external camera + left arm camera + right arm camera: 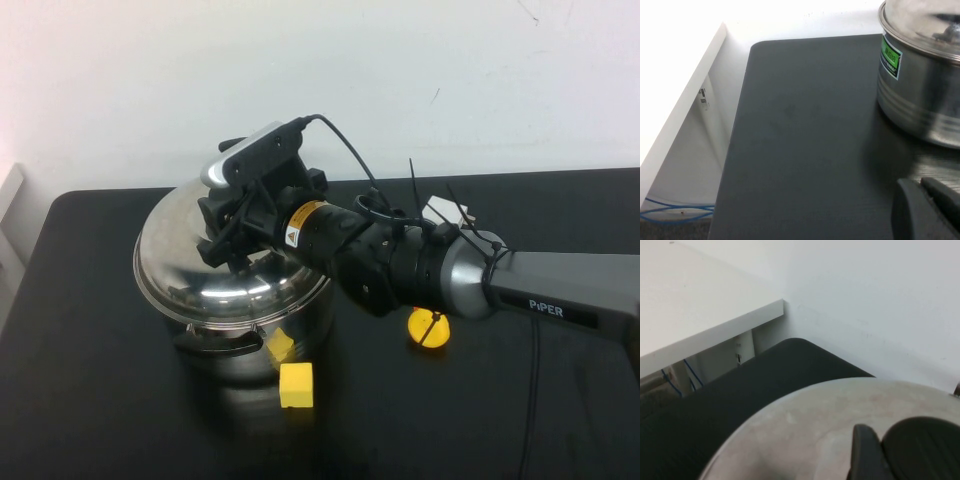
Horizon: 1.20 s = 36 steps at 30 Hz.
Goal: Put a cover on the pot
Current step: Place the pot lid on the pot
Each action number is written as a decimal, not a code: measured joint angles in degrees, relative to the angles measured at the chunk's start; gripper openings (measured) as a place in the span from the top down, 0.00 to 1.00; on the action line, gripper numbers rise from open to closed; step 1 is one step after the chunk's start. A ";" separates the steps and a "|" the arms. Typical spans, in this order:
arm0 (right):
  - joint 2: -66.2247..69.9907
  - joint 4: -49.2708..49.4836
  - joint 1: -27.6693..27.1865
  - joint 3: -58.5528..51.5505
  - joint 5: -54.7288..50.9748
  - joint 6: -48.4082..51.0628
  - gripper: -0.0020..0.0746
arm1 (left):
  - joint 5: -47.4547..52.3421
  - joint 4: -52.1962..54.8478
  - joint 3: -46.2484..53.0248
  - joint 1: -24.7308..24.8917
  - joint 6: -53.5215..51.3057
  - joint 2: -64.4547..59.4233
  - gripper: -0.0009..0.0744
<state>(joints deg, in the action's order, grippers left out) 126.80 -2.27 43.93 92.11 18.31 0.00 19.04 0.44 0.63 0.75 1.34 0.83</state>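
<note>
Lid over pot, right arm doing the work.

Right gripper (pixel 235 240) sits on the domed steel lid (pixel 185 255), apparently clamping its knob, directly above the deep stainless-steel stockpot (pixel 290 325) at table's left. Left gripper (pixel 927 210), parked beside the pot, grip unclear.

Lab bench: black table (pixel 120 420), bare white wall (pixel 300 70).

"PiPER" stands on the right arm's grey link (pixel 560 310) — the pot's green label (pixel 891 56) is unreadable.
</note>
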 joint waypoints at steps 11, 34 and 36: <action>0.00 0.51 0.00 0.00 0.00 0.32 0.52 | 0.00 0.00 0.00 0.00 0.13 0.00 0.99; 0.00 0.64 -0.11 0.00 -1.80 -0.30 0.36 | 0.00 0.00 0.00 0.00 0.13 0.00 0.99; 0.00 0.64 -0.11 0.00 -1.88 -0.30 0.29 | 0.00 0.00 0.00 0.00 0.13 0.00 0.99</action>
<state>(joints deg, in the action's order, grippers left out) 126.80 -1.64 43.82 92.11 16.43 -0.30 19.04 0.44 0.63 0.75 1.47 0.83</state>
